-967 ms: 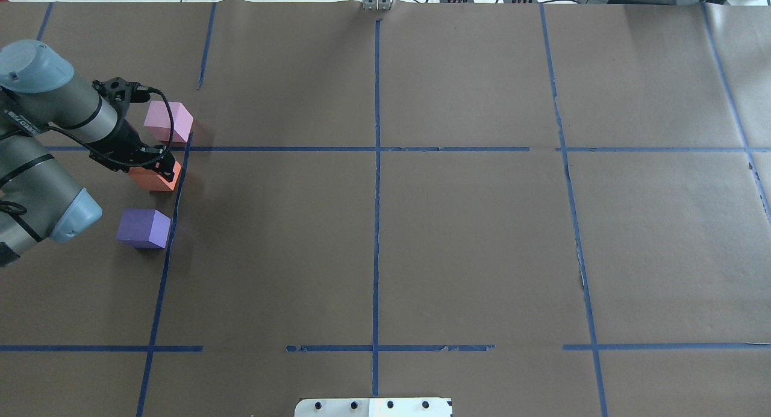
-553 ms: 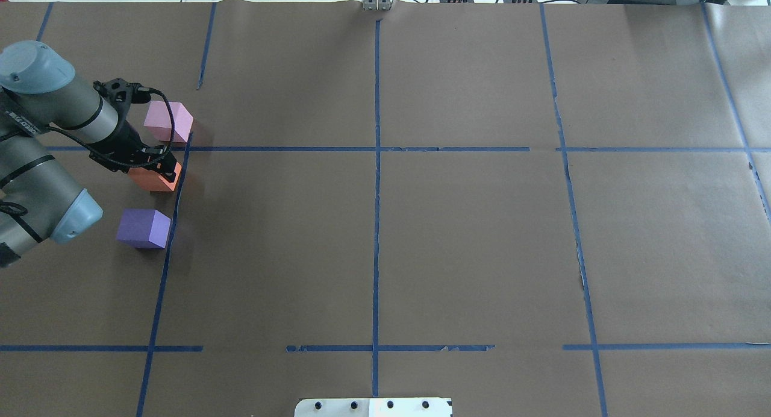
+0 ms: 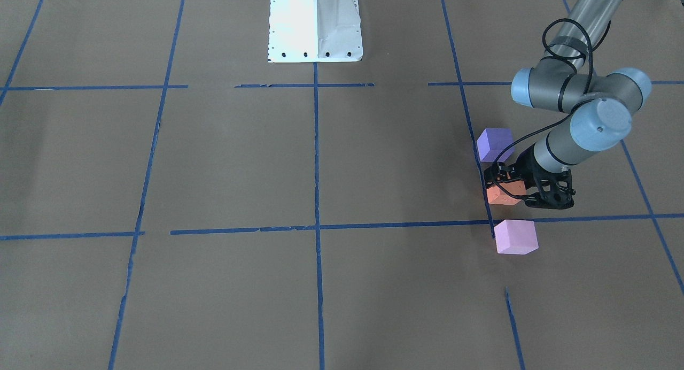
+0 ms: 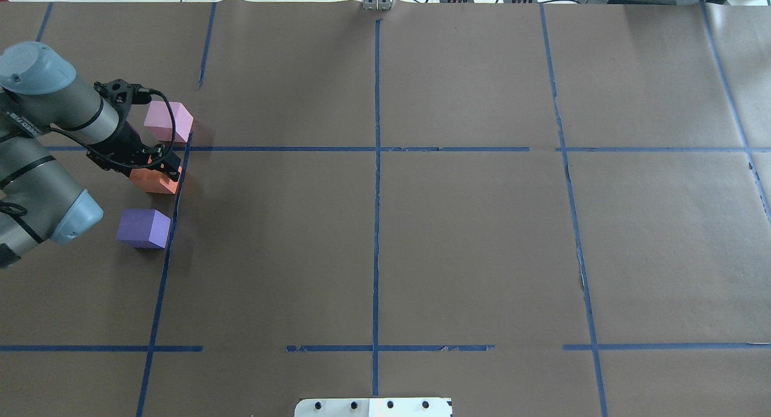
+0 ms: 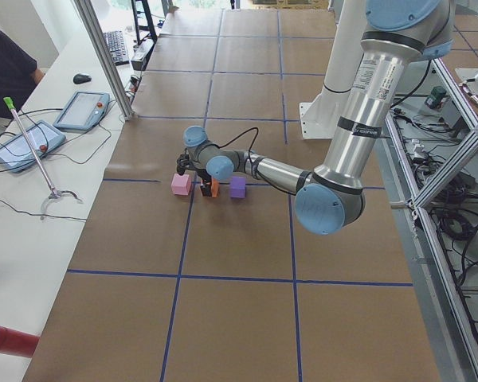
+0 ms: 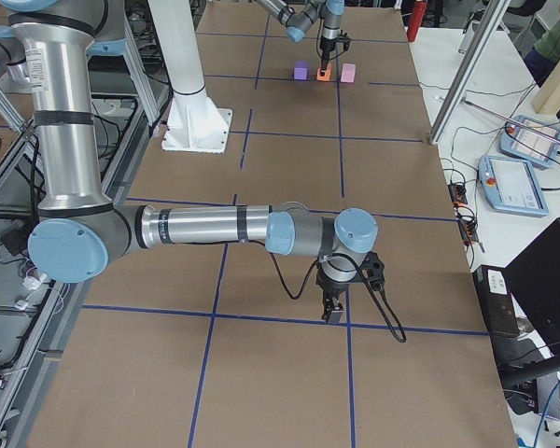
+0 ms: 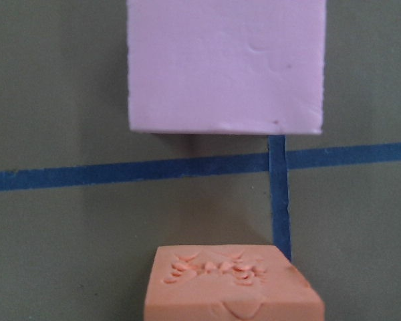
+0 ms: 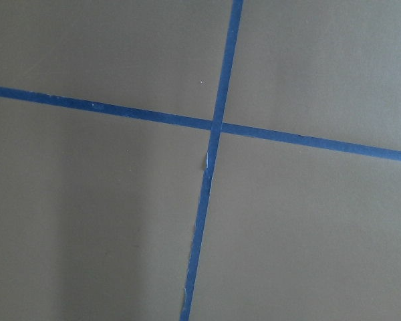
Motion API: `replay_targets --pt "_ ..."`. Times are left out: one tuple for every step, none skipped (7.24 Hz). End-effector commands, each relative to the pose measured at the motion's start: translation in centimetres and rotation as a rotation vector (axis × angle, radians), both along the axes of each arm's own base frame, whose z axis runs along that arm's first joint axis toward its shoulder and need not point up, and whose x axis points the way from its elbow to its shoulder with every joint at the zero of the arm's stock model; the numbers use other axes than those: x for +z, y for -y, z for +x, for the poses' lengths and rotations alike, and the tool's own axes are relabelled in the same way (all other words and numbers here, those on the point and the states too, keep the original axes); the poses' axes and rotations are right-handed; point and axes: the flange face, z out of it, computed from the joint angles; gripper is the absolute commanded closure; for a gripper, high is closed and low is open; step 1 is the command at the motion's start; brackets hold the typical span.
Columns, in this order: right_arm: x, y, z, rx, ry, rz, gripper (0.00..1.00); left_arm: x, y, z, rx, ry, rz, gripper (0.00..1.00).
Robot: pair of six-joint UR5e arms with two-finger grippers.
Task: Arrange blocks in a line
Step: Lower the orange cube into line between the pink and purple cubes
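Left gripper [image 3: 512, 192] straddles orange block [image 4: 153, 182], betw. pink block [image 4: 168, 120] & purple block [image 4: 143, 227], beside tape line [image 4: 162, 284]. Can't tell if clamped. Best approach: seat it square w/ neighbours, lift straight.

Robotics lab: blue-tape grid [image 4: 376, 224] on a paper-covered table [image 4: 482, 254], teach pendants [image 5: 80, 110], aluminium framing [image 5: 105, 60]
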Motion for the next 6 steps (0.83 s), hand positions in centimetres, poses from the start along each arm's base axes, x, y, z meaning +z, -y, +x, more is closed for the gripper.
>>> replay_targets --pt "0.0 0.0 0.0 0.000 0.000 0.000 0.00 -0.9 -0.2 -0.2 -0.003 -0.009 0.006 0.00" --pt "0.0 0.0 0.0 0.000 0.000 0.000 0.00 -1.6 -0.3 -0.7 -0.008 -0.016 0.016 0.00" --pt "0.0 0.0 0.0 0.000 0.000 0.000 0.00 -2.2 -0.5 -1.2 -0.019 -0.024 0.016 0.00" --pt "0.0 0.0 0.0 0.000 0.000 0.000 0.00 -2.4 -0.4 -1.6 -0.025 -0.024 0.017 0.00" --pt "0.0 0.0 0.0 0.000 0.000 0.000 0.00 -2.4 -0.1 -2.3 -0.038 -0.020 0.014 0.00" --pt "0.0 0.0 0.0 0.000 0.000 0.000 0.00 -2.9 0.7 -3.8 -0.062 -0.012 0.009 0.00"
